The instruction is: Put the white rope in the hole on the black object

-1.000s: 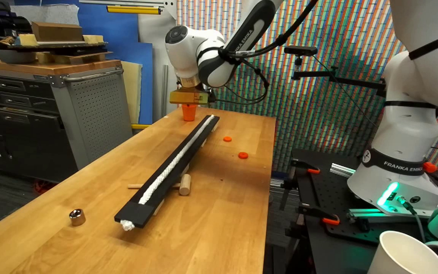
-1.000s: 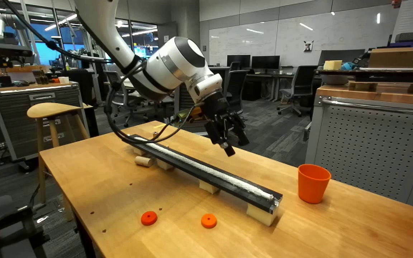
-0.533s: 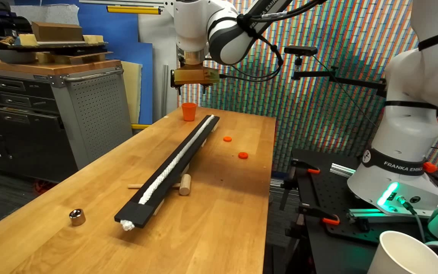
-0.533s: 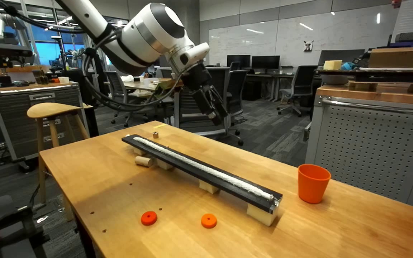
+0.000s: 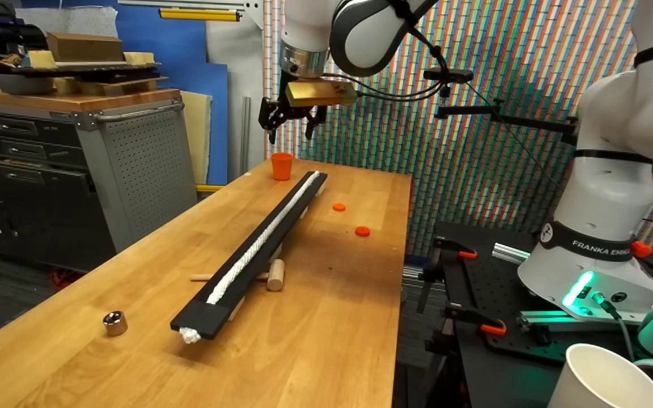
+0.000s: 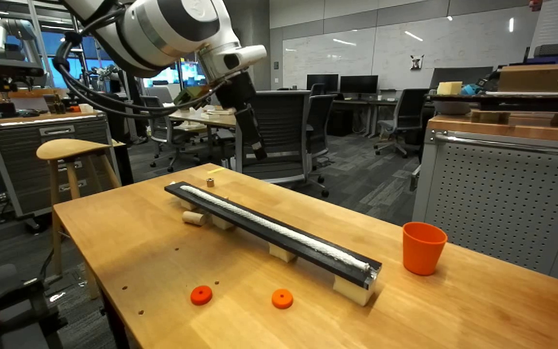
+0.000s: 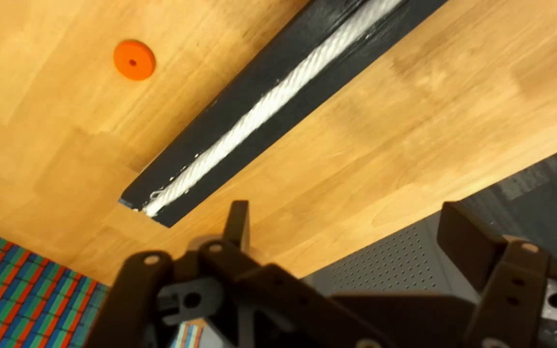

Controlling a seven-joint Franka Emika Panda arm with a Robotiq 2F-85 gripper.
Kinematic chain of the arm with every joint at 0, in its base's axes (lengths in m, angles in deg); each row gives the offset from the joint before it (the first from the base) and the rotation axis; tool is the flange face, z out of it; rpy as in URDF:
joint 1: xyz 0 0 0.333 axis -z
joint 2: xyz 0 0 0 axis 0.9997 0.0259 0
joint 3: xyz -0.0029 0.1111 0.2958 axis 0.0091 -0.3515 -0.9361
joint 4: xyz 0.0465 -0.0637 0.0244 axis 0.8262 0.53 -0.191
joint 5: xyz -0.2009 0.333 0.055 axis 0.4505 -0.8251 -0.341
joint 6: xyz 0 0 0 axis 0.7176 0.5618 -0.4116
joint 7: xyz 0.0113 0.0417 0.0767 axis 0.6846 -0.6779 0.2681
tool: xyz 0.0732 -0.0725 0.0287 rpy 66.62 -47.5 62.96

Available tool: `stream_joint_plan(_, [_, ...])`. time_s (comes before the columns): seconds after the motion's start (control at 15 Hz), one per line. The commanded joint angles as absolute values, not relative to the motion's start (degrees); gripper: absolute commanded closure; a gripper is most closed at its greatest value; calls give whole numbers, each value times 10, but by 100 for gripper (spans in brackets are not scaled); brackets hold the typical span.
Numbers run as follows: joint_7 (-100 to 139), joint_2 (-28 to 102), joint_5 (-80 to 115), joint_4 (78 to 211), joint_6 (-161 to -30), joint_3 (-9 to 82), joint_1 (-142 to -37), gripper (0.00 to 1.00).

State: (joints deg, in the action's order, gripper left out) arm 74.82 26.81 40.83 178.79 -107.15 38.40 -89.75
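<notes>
White rope [image 7: 265, 110]: it lies in a straight line on top of the long black object [image 7: 230, 108], as you can see in every view.
Flat black piece [image 5: 207, 317]: in an exterior view, the rope runs up to it, and a white tip [image 5: 190, 335] pokes out past it. The piece hides the middle bit, so you cannot tell if it is all one rope.
Tool [image 5: 290, 137]: it hangs high in the air, well apart from the rope. Its two fingers [image 7: 236, 222] are spread, and in the wrist view you can look through the wide gap at the desk [image 7: 317, 212] and a gray cabinet [image 7: 385, 270].
Pale blocks [image 6: 351, 291]: they sit under the black object and hold it up off the desk.
Wooden mallet [image 5: 275, 275]: its head lies on one side of the black object and its handle sticks out on the other.
Orange cup [image 6: 423, 249]: it stands upright, near the end away from the white tip.
Round discs [image 6: 282, 298]: you have two, one orange and one more red, lying flat and apart.
Metal ring [image 5: 115, 323]: it is shiny and sits near the flat black piece.
</notes>
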Motion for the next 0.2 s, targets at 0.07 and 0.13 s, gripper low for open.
stream_joint_plan(0.07, [678,254,346,1805,-1071,371,-895,0])
stream_joint_plan(0.13, [666,249,335,1810,-1071,368,-895,0])
